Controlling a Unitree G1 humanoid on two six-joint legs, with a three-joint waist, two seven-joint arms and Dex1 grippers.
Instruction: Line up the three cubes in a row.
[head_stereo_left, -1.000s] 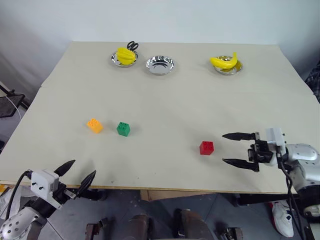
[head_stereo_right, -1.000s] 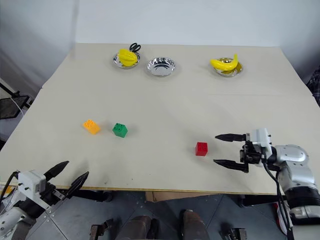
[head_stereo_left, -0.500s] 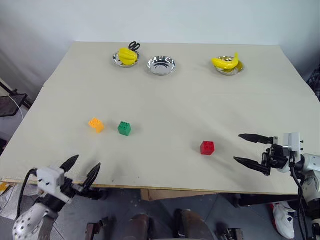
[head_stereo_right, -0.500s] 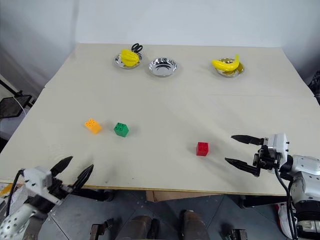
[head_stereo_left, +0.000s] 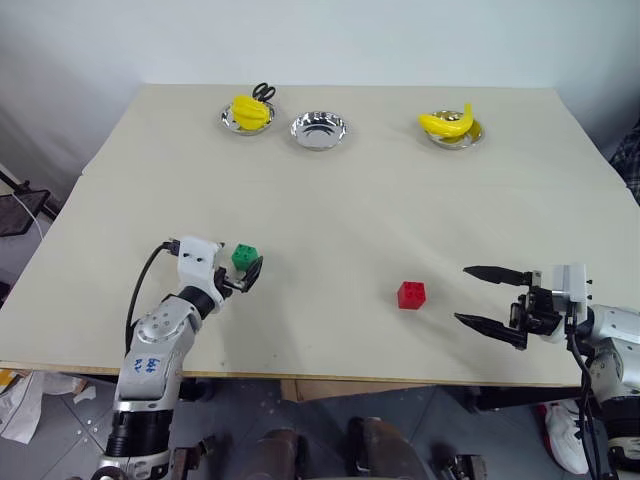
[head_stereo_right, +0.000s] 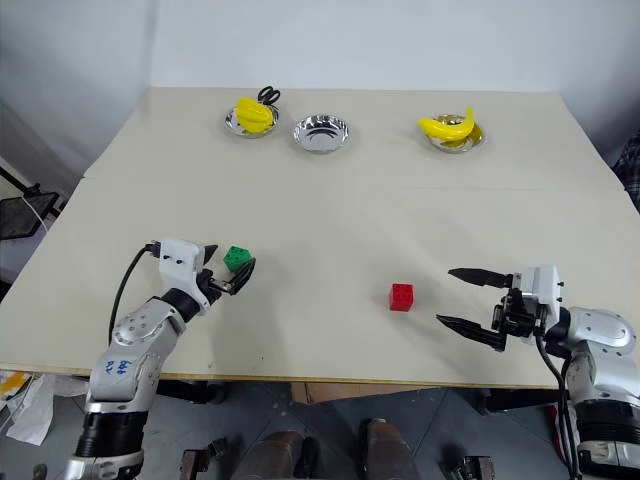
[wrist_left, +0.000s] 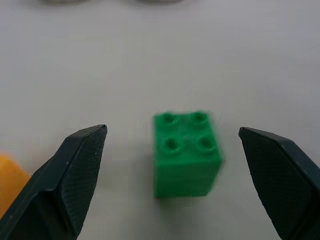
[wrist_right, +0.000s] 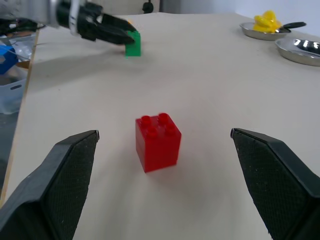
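The green cube (head_stereo_left: 245, 257) sits on the table at the left, and my left gripper (wrist_left: 172, 129) is open with a finger on either side of it, not touching. The orange cube (wrist_left: 7, 182) lies just beside the left finger; in the head views my left hand covers it. To the right of the middle stands the red cube (head_stereo_left: 411, 294). My right gripper (head_stereo_left: 464, 294) is open a short way to its right, pointing at it with nothing between its fingers. In the right wrist view the red cube (wrist_right: 157, 141) is centred ahead, with the green cube (wrist_right: 133, 46) beyond it.
Along the far edge stand three steel bowls: one with bananas (head_stereo_left: 248, 112) and black scissors (head_stereo_left: 264, 91), one bare (head_stereo_left: 319, 130), one with a banana (head_stereo_left: 452, 127). The table's front edge (head_stereo_left: 330, 378) runs just below both arms.
My left arm has come up from below the table's front edge and forward onto the table, so its open fingers now flank the green cube and the hand covers the orange cube. The right gripper has barely moved.
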